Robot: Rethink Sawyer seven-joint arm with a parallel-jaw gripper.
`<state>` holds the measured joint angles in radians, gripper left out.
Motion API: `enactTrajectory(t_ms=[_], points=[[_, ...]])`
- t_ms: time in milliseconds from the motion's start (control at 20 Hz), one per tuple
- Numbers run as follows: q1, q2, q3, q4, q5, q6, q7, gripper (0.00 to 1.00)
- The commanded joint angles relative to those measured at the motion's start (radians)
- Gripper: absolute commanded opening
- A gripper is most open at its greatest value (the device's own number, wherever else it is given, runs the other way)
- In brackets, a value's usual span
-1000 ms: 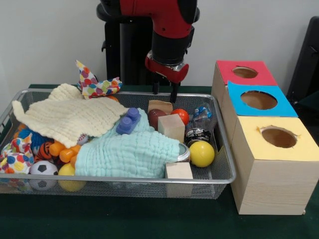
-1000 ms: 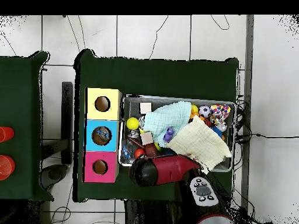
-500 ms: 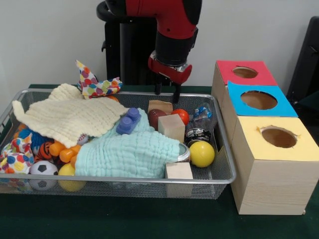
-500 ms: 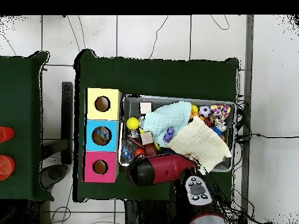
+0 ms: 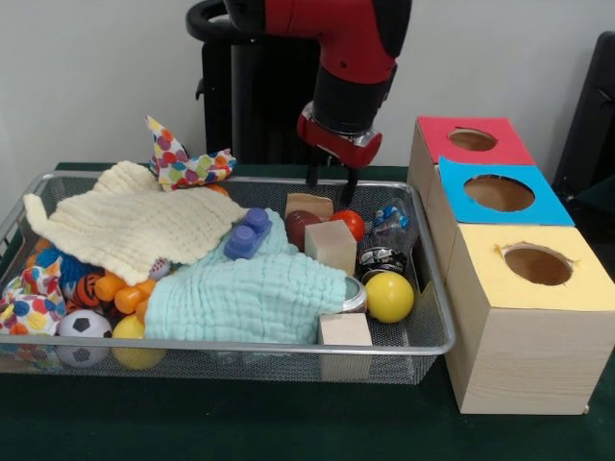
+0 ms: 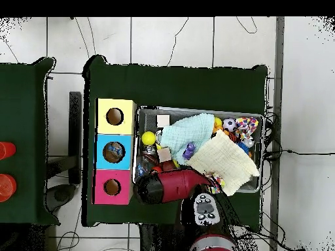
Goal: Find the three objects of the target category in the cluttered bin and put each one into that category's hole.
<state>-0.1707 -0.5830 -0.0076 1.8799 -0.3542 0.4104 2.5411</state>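
Your claw (image 5: 330,181) hangs spread and empty above the wire bin's (image 5: 434,288) far rim. Just below it sit the red ball (image 5: 352,222) and brown football (image 5: 300,227): probably light, smooth, round; pinch across the middle.

A metal mesh bin (image 5: 423,331) holds crinkled cloths (image 5: 255,293), bare wooden blocks (image 5: 331,245) and a glossy yellow ball (image 5: 389,296).

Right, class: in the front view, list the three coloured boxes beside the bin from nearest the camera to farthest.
yellow box → blue box → red box
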Motion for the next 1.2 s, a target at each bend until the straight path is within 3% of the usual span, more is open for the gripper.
enactTrajectory(t_ms=[50, 600, 850, 1050, 1200], points=[[0.058, 0.149, 0.113, -0.132, 0.124, -0.054, 0.132, 1.0], [0.126, 0.222, 0.061, -0.218, 0.208, -0.079, 0.145, 1.0], [0.113, 0.256, 0.062, -0.221, 0.196, -0.131, 0.118, 1.0], [0.075, 0.218, 0.099, -0.161, 0.194, -0.138, 0.091, 1.0], [0.047, 0.136, 0.134, -0.085, 0.213, -0.101, 0.08, 1.0]])
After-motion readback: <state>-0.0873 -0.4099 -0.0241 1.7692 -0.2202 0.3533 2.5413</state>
